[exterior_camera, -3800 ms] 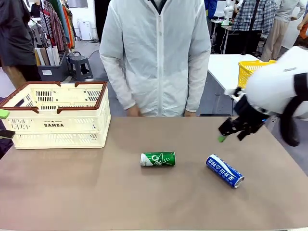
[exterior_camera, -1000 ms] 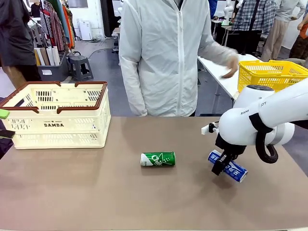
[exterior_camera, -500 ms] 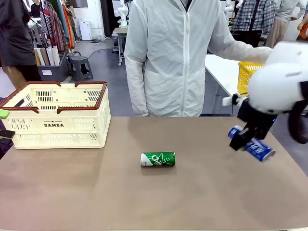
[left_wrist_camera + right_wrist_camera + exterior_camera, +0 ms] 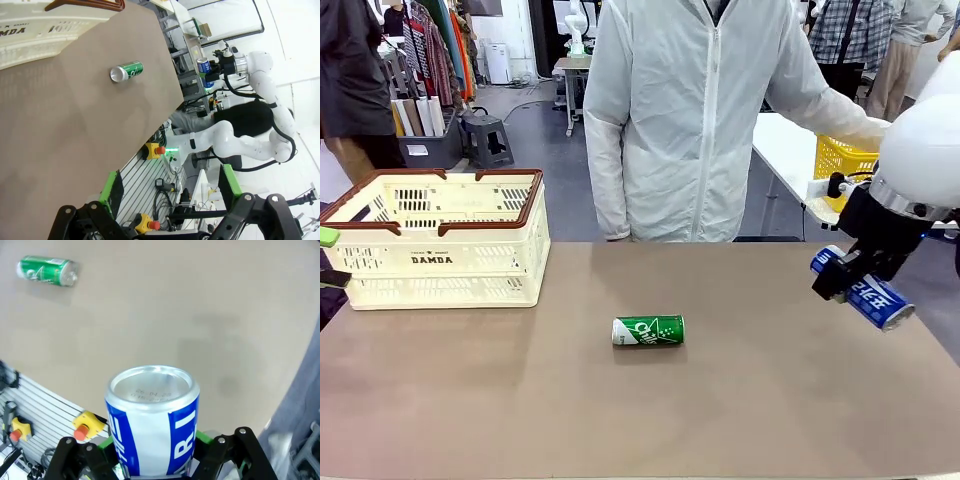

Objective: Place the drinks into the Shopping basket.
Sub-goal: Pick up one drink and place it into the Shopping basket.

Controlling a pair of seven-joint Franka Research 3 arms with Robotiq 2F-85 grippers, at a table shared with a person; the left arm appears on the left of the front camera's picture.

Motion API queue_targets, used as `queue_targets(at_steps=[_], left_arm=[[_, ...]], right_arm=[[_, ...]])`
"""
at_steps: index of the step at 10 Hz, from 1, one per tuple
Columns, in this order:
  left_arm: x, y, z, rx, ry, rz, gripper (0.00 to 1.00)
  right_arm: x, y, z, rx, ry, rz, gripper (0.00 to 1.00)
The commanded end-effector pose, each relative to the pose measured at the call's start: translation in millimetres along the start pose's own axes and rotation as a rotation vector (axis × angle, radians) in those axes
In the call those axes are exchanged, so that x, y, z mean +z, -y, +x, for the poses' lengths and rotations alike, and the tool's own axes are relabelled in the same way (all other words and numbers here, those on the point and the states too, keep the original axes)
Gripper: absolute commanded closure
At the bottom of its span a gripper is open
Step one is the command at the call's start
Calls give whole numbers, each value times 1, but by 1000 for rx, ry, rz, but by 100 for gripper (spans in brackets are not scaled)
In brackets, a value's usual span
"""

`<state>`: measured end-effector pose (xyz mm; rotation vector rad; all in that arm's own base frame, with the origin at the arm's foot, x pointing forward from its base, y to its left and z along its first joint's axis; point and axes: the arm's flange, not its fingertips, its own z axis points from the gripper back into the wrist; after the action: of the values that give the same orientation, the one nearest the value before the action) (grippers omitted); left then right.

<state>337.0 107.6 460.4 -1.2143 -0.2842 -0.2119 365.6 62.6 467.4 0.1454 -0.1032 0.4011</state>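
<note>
I am watching my right gripper (image 4: pixel 847 279) clamping a slim blue metal can with white lettering (image 4: pixel 867 292) across its middle, holding it in the air above the right side of the brown tabletop (image 4: pixel 520 400). The can is tilting, its long axis slanting down toward the right edge, with the silver top at the lower end; in the right wrist view that top is facing toward the camera. A slim green metal can with a white logo (image 4: pixel 648 330) is lying on its side near the table's middle, long axis running left to right. The cream-white slotted plastic basket with a dark brown rim (image 4: pixel 440 262) is standing at the far left, well apart from both cans. My left gripper (image 4: pixel 170 200) is hanging with its jaws spread wide, gripping nothing.
</note>
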Motion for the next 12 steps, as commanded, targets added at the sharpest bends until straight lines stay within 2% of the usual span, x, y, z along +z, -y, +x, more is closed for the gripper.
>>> queue_targets(at_steps=[1, 3, 4, 7, 8, 10, 12], left_arm=[[3, 3, -1, 6, -8, 0, 0], [3, 3, -1, 6, -8, 0, 0], [3, 3, -1, 6, -8, 0, 0], [3, 3, -1, 6, -8, 0, 0], [3, 3, -1, 6, -8, 0, 0], [3, 3, -1, 6, -8, 0, 0], [3, 3, -1, 6, -8, 0, 0]], right_arm=[[-6, -20, 8, 27, 86, 124, 100], [-3, -94, 40, 3, 80, 178, 100], [-11, -138, 64, -25, 55, 161, 100], [-64, -274, 131, -138, -23, 135, 100], [-86, -315, 149, -173, 29, 74, 100], [-127, -381, 163, -195, 67, 4, 100], [-163, -424, 151, -126, -16, -3, 100]])
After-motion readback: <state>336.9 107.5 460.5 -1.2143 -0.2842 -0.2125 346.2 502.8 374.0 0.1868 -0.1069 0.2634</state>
